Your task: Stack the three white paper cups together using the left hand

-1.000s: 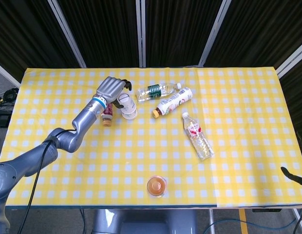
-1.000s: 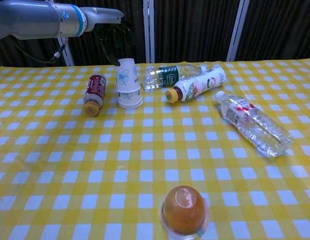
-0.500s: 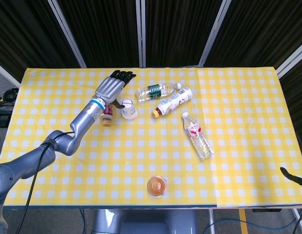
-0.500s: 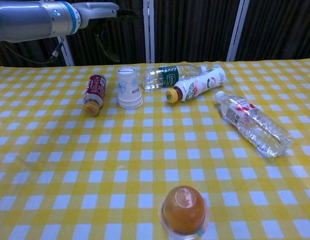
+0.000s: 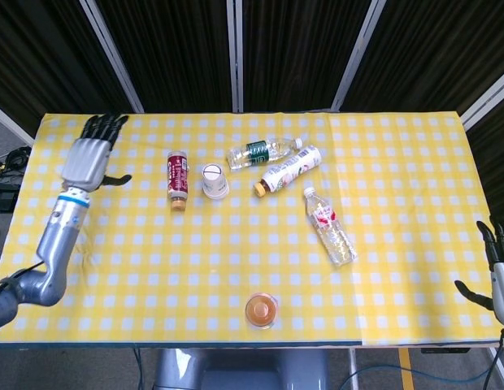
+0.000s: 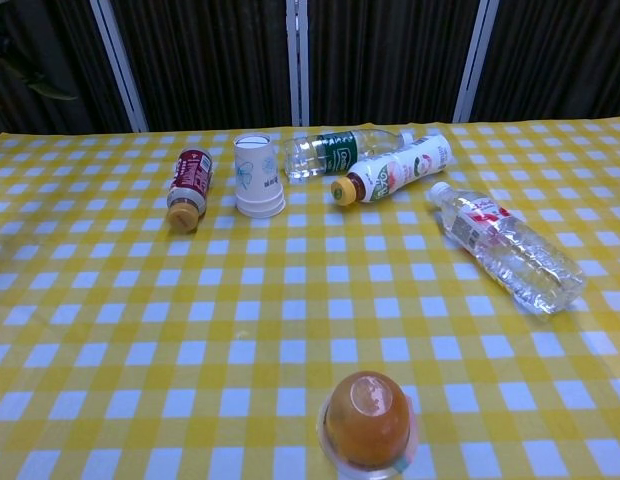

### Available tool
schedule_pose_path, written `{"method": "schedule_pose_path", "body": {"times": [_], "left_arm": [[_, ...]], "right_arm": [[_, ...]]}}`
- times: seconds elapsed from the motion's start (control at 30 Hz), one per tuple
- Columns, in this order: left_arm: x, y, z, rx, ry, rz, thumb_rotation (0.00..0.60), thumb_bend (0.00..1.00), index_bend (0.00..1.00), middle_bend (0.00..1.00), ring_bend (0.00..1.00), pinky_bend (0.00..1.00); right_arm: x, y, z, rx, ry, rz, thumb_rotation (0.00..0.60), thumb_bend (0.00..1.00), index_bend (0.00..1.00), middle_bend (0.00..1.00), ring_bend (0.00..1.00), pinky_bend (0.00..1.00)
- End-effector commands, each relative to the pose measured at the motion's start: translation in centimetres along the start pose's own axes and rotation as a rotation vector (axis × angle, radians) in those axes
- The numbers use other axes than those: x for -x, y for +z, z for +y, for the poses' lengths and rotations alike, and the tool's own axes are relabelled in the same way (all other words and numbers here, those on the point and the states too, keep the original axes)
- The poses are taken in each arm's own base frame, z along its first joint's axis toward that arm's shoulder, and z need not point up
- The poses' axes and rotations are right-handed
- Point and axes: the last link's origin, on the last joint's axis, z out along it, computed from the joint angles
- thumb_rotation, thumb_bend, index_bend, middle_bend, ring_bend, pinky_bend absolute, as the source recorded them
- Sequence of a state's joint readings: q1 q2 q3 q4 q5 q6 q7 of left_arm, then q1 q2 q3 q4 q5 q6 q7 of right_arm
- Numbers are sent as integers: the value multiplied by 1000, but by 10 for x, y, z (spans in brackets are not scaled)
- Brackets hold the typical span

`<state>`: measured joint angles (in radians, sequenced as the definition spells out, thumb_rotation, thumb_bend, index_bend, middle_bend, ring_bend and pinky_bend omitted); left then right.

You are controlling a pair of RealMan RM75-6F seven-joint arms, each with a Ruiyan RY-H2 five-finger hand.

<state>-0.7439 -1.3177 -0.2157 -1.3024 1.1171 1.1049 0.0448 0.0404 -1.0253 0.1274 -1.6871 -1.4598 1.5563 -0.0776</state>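
Since the white paper cups point(image 6: 258, 188) stood nested upside down, stacking looked finished; my left hand point(image 5: 87, 158) hung spread and empty, well apart.

Yellow checked tablecloth point(image 5: 398, 203); dark curtains point(image 5: 301, 49) behind, pale poles.

White cup stack point(image 6: 258, 188) on yellow-and-white checked tablecloth point(image 6: 290, 330)

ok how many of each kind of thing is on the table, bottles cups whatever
Bottles: 4, namely green-label, white pink-label, clear red-label, small dark red
Paper cup stack: 1
Orange jelly cup: 1
Total: 6
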Motion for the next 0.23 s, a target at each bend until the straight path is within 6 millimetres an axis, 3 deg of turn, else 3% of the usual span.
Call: {"method": "schedule_pose_path", "body": {"times": [0.03, 0.23], "left_arm": [[-10, -67, -37, -107, 16, 16, 600, 0, 0, 0, 0, 0], [-13, -143, -49, -194, -13, -15, 600, 0, 0, 0, 0, 0]], "right_arm": [[1, 0, -2, -16, -5, -8, 600, 0, 0, 0, 0, 0], [1, -2, -6, -46, -10, -12, 600, 0, 0, 0, 0, 0]]}}
